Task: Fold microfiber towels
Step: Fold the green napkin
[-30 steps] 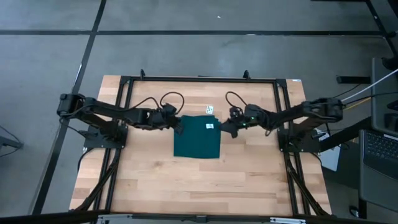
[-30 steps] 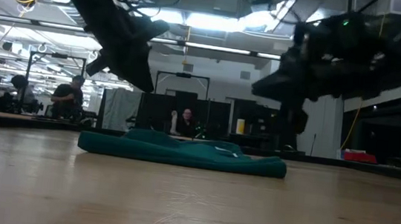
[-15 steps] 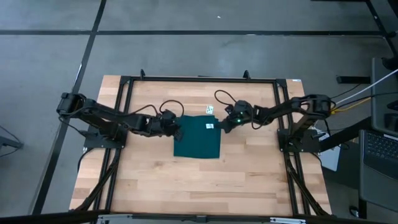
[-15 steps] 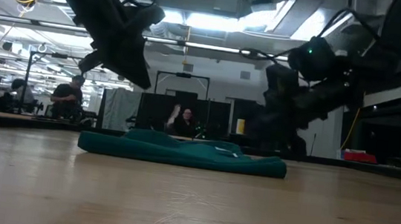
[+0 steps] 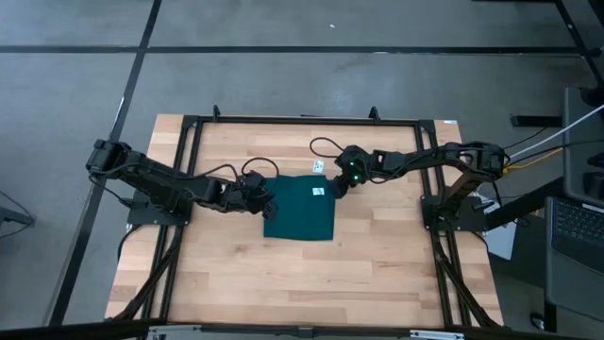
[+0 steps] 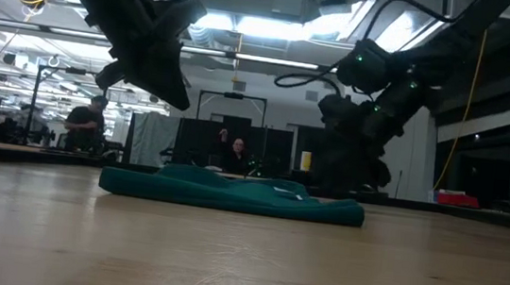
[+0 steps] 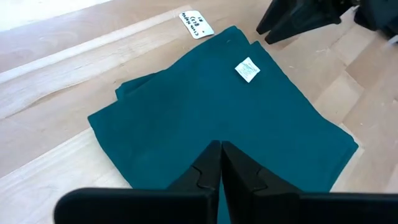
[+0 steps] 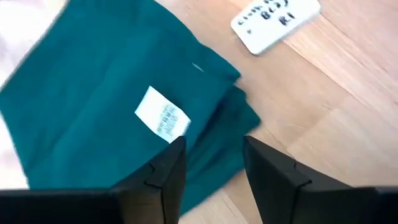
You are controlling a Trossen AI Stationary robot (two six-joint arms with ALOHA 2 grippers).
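The dark teal microfiber towel [image 5: 298,210] lies folded flat on the wooden table, its white tag [image 8: 163,119] facing up near the far right corner. Stacked layers show at that corner [image 8: 233,102]. My left gripper [image 7: 219,145] is shut and hovers over the towel's left part, clear of it in the low view [image 6: 176,98]. My right gripper [image 8: 214,143] is open and tipped down at the towel's far right corner [image 5: 337,186], one finger over the cloth and the other over the bare wood.
A small white label card [image 5: 318,166] lies on the wood just beyond the towel's far edge. A black frame [image 5: 302,121] runs around the table. People sit at desks in the room behind [image 6: 86,120]. Bare wood extends toward the near edge [image 5: 302,283].
My right gripper has moved toward the table's far left, in over the towel's far right corner, and has come lower and tipped more steeply down. The towel has stayed as it lay.
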